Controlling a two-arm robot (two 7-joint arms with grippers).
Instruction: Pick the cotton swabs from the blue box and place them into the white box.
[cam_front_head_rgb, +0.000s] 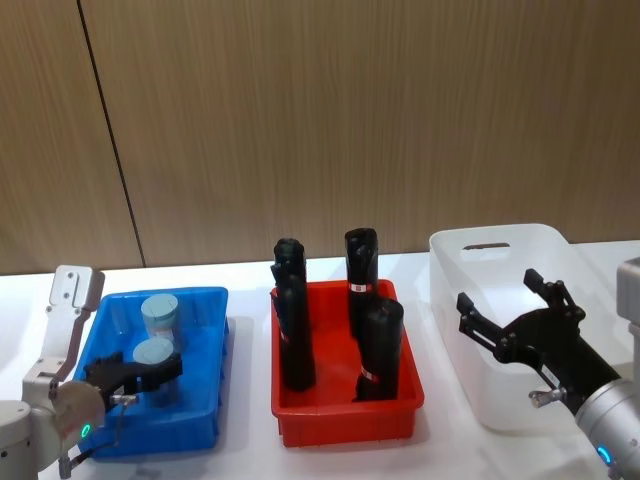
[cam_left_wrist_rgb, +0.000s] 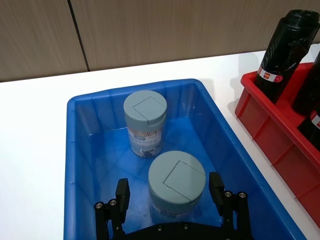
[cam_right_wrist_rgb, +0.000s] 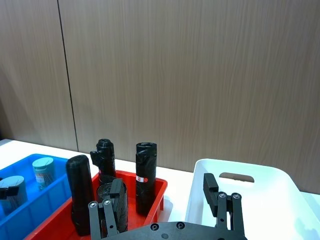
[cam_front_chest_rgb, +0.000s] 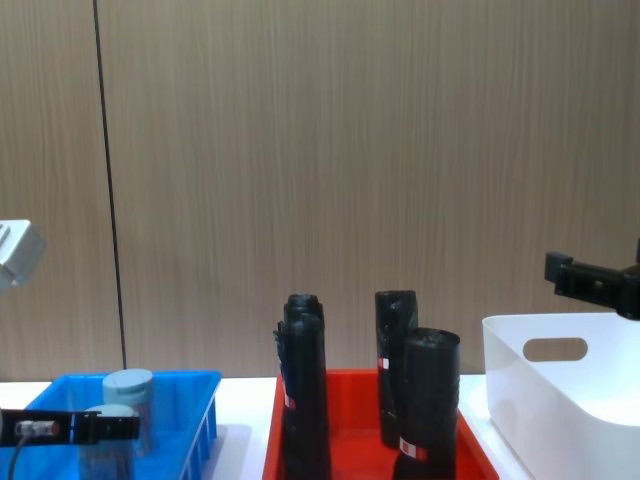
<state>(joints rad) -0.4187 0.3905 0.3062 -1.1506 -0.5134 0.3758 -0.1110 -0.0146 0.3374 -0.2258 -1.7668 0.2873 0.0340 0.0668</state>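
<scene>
Two cotton swabs jars stand upright in the blue box (cam_front_head_rgb: 190, 294). The far jar (cam_left_wrist_rgb: 144, 121) is free. The near jar (cam_left_wrist_rgb: 176, 184) sits between the fingers of my left gripper (cam_left_wrist_rgb: 170, 194), which is open and straddles it just below the lid, with a clear gap on one side and a very narrow gap on the other. In the head view that gripper (cam_front_head_rgb: 150, 372) is low inside the box at the front left. My right gripper (cam_front_head_rgb: 500, 290) hangs open with nothing in it over the white box (cam_front_head_rgb: 490, 236) at the right.
A red tray (cam_front_head_rgb: 345, 420) with several tall black rolls (cam_front_head_rgb: 294, 330) stands between the two boxes. The white table runs around all three containers. A wooden wall closes the back.
</scene>
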